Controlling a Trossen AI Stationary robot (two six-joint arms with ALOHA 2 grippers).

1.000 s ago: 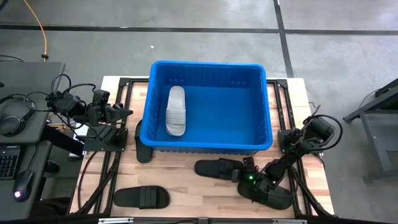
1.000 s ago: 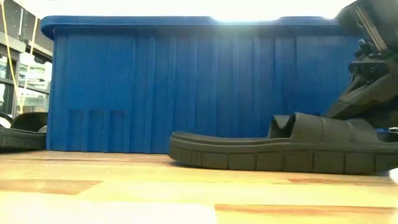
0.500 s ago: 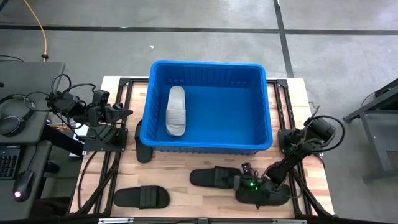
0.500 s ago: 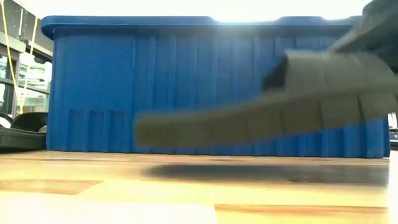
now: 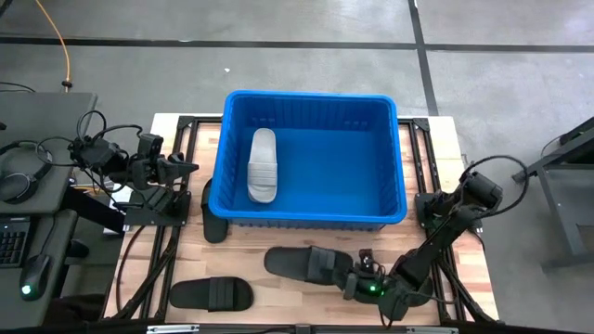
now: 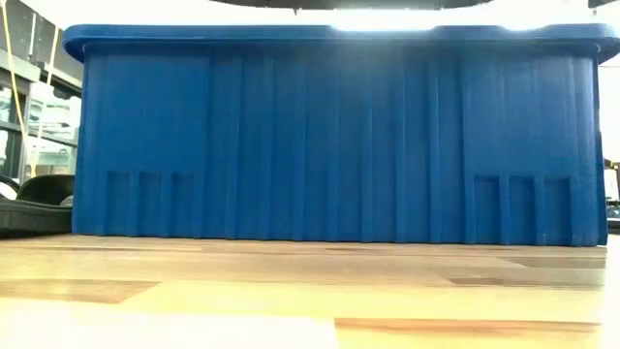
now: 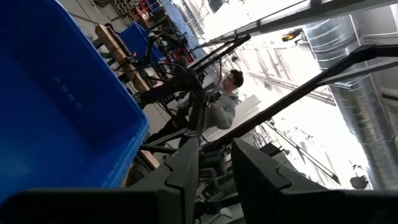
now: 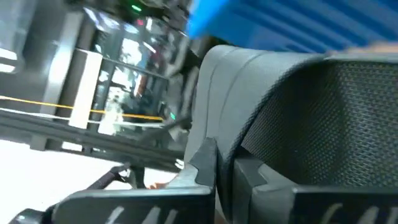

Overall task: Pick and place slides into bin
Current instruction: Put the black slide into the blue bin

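The blue bin (image 5: 311,215) stands mid-table with one light grey slide (image 5: 263,165) lying flat on its floor. My right gripper (image 5: 357,278) is shut on a black slide (image 5: 306,263) in front of the bin's near wall (image 6: 329,136), above the low view's sight. Another black slide (image 5: 211,293) lies flat near the front left. A third (image 5: 214,221) lies by the bin's near left corner. My left gripper (image 5: 190,167) waits left of the bin, its fingers (image 7: 186,168) a little apart with nothing between them. My right gripper pinches the black slide between its two fingers at the slide's right end (image 5: 345,271). In the right wrist view a thin grey edge (image 8: 214,106) runs between the fingers, beside a mesh-textured surface (image 8: 323,124). The fingers come about level from the table's right. The slide hangs roughly level, clear of the table.
Bare wooden table (image 5: 278,297) lies between the two near slides. A dark shape (image 5: 413,299) under the right arm may be another slide. A desk with cables and headphones (image 5: 28,172) stands left of the table. A person (image 7: 227,102) shows far off in the left wrist view.
My right gripper has risen and drifted toward the table's near left, staying shut on the black slide. The slide lay flat on the table, then came up with its free end drooping. Now it hangs clear, above the low view's sight.
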